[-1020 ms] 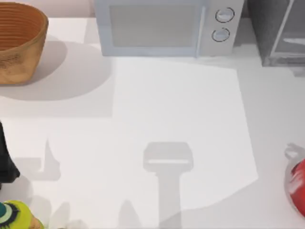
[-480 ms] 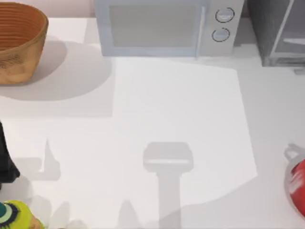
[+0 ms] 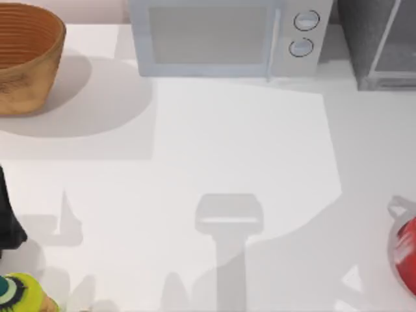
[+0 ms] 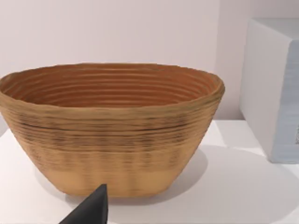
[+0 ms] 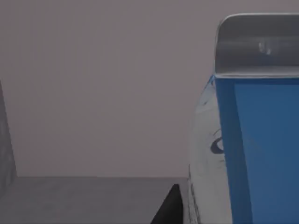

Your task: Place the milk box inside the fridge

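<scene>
The right gripper's dark fingertip is showing in the right wrist view, sitting right against the milk box, whose blue face and white side are rising close in front of the camera with a grey-white top flap above. The carton is standing upright, long axis vertical, and it is probably being held in the right claw, though the second finger is hidden, so I cannot tell for certain whether the claw is clamped on it. Beyond the carton a flat grey floor and plain back wall are stretching away, with a darker grey wall at one side; this is likely the inside of the fridge, which in the top view is standing at the far right corner of the table.

So the carton is lying straight ahead of the right claw, and the open grey floor beside and beyond it is offering free room for setting it down; the near side wall is the one edge to be minding.

The left arm is sitting parked at the table's left side, its fingertip pointing toward the woven basket, with the pale microwave just beside that. I cannot tell how wide that claw is standing. A red object is lying at the right edge and a green-yellow toy at the near left corner, both well apart from the fridge.
</scene>
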Controlling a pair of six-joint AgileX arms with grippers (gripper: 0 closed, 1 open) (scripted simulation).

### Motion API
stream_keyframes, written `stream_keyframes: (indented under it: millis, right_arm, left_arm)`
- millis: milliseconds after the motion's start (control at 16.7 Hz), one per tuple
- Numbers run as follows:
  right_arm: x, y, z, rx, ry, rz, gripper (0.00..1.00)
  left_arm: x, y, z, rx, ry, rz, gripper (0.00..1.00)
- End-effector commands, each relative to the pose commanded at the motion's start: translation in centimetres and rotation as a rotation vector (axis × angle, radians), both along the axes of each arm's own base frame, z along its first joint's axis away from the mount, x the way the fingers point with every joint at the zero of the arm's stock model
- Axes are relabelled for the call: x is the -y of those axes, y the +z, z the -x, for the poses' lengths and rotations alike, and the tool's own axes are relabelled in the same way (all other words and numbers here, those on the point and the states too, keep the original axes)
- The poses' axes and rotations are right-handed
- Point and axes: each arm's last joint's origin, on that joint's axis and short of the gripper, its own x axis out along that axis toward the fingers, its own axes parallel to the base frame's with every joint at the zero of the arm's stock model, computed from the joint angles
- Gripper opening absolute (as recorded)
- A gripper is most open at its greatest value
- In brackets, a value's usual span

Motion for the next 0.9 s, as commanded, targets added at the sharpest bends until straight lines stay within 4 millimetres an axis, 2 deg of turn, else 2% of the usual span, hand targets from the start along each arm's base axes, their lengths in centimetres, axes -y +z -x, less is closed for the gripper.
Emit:
stream_keyframes:
  millis: [240, 600, 900]
  right_arm:
    - [-0.1, 0.9, -2.9, 0.003, -0.003, 0.001, 0.00]
    - [-0.1, 1.0, -3.3, -0.001, -0.006, -0.002, 0.00]
    - [-0.1, 1.0, -3.3, -0.001, -0.006, -0.002, 0.38]
  left_arm:
    - [0.0, 0.0, 0.0, 0.000, 0.000, 0.000, 1.00]
    - [0.0, 0.0, 0.0, 0.000, 0.000, 0.000, 1.00]
    - [0.0, 0.0, 0.0, 0.000, 0.000, 0.000, 1.00]
